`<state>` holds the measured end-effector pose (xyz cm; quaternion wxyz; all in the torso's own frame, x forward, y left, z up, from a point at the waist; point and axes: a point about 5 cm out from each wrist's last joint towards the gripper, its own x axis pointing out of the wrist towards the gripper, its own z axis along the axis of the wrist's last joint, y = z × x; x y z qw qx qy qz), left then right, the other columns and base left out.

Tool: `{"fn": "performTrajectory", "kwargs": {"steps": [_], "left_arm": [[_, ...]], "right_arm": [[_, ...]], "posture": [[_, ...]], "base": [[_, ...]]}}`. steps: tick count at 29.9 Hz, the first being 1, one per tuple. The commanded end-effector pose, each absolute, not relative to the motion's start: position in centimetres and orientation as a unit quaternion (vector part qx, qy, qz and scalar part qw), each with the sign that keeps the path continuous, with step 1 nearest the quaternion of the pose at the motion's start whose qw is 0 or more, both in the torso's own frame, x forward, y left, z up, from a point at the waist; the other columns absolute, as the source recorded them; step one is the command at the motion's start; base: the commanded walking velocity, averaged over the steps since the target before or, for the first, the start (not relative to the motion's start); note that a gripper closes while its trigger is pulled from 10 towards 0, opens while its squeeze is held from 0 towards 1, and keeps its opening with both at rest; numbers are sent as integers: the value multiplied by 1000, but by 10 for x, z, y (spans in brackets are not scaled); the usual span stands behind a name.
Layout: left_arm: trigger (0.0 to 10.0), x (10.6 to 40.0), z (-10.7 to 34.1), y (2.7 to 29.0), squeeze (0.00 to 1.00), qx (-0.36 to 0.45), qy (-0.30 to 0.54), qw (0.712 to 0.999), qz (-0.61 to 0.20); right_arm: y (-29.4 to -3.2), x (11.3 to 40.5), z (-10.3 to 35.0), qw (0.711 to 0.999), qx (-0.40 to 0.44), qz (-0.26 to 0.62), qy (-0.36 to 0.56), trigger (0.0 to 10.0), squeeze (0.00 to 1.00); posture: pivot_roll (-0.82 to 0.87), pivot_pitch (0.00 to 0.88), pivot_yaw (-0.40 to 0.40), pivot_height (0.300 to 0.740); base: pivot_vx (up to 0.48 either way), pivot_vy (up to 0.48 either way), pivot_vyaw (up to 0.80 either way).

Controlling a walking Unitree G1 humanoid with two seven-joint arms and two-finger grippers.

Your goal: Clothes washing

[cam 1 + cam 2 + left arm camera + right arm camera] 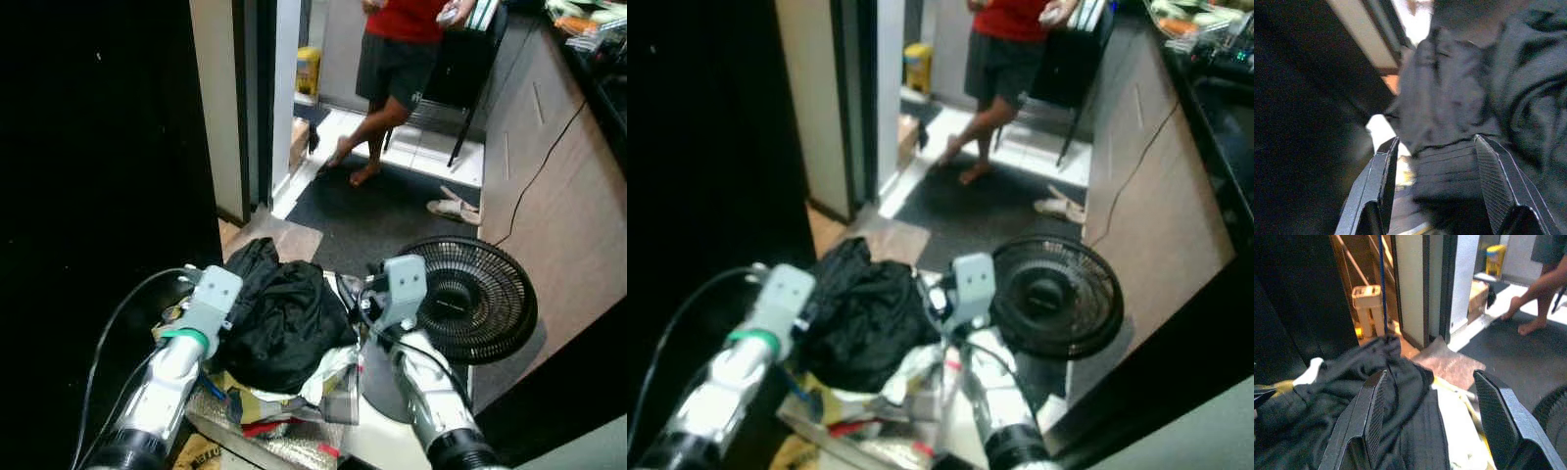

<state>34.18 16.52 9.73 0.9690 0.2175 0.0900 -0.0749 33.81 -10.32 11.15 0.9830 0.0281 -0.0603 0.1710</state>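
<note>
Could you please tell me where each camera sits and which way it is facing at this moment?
Left eye view: head camera, looking down at black clothes, both silver arms, a fan and a person beyond.
Right eye view: same scene, shifted slightly.
Left wrist view: along the open left claw, close on the black clothes.
Right wrist view: along the open right claw, over the clothes toward a doorway.
Shared: all four show the black clothes.

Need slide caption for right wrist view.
Open right gripper hovers over black clothes, doorway beyond.
</note>
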Motion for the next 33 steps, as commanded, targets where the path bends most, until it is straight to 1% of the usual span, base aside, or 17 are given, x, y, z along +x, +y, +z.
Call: {"fn": "performTrajectory", "kwargs": {"steps": [1, 5, 9, 12, 13, 14, 16, 19, 20, 25, 27, 28, 29, 30, 31, 32, 33], "left_arm": [[10000, 338, 87, 169, 0, 211, 122, 966, -87], [10000, 336, 88, 170, 0, 181, 124, 968, -121], [10000, 336, 90, 165, 0, 177, 123, 966, -141], [10000, 350, 95, 145, 0, 163, 126, 964, -169], [10000, 350, 95, 145, 0, 163, 126, 964, -169], [10000, 357, 101, 135, 0, 162, 115, 964, -175], [10000, 363, 108, 125, 0, 160, 101, 966, -178], [10000, 369, 116, 117, 0, 163, 87, 966, -180], [10000, 374, 124, 111, 1000, 164, 75, 967, -178], [10000, 378, 131, 112, 1000, 168, 70, 968, -172], [10000, 378, 130, 125, 1000, 170, 73, 971, -153], [10000, 377, 129, 131, 169, 169, 73, 972, -144], [10000, 377, 129, 134, 169, 168, 73, 973, -138], [10000, 377, 129, 139, 0, 160, 73, 976, -132], [10000, 376, 129, 142, 0, 155, 71, 977, -127], [10000, 375, 130, 145, 0, 152, 70, 978, -124], [10000, 374, 130, 149, 0, 147, 67, 980, -118]], "right_arm": [[-108, 337, 111, 984, 23, 167, -58, 10000, 0], [-111, 338, 112, 985, 22, 162, -59, 10000, 0], [-115, 338, 111, 986, 23, 156, -57, 10000, 0], [-129, 341, 110, 990, 17, 132, -52, 10000, 0], [-129, 341, 110, 990, 17, 132, -52, 10000, 0], [-134, 342, 112, 991, 15, 125, -54, 10000, 0], [-137, 343, 114, 991, 14, 120, -56, 10000, 0], [-139, 343, 115, 991, 12, 116, -58, 10000, 0], [-141, 343, 115, 992, 11, 113, -59, 10000, 0], [-139, 343, 115, 991, 7, 115, -60, 10000, 0], [-131, 346, 118, 989, 9, 130, -63, 10000, 0], [-127, 347, 119, 988, 12, 138, -63, 10000, 0], [-124, 348, 120, 988, 14, 143, -63, 10000, 0], [-121, 349, 121, 986, 18, 151, -62, 10000, 0], [-117, 350, 121, 985, 22, 159, -60, 10000, 86], [-115, 350, 121, 984, 26, 164, -59, 10000, 86], [-112, 351, 121, 983, 30, 171, -56, 10000, 1000]], "posture": [[42, 145, -10, 731], [38, 148, -5, 731], [36, 151, -3, 731], [37, 159, 1, 731], [37, 159, 1, 731], [25, 167, 11, 731], [13, 166, 15, 731], [4, 165, 18, 731], [-6, 165, 23, 731], [-14, 168, 34, 731], [-2, 162, 34, 731], [-2, 162, 34, 731], [-2, 162, 34, 731], [16, 156, 26, 731], [20, 156, 25, 731], [20, 156, 25, 731], [37, 153, 16, 731]], "base": [[0, 0, 0], [0, 0, 0], [0, 0, 0], [0, 0, 0], [0, 0, 0], [0, 0, 0], [0, 0, 0], [0, 0, 0], [0, 0, 0], [0, 0, 0], [0, 0, 0], [0, 0, 0], [0, 0, 0], [0, 0, 0], [0, 0, 0], [0, 0, 0], [0, 0, 0]]}}
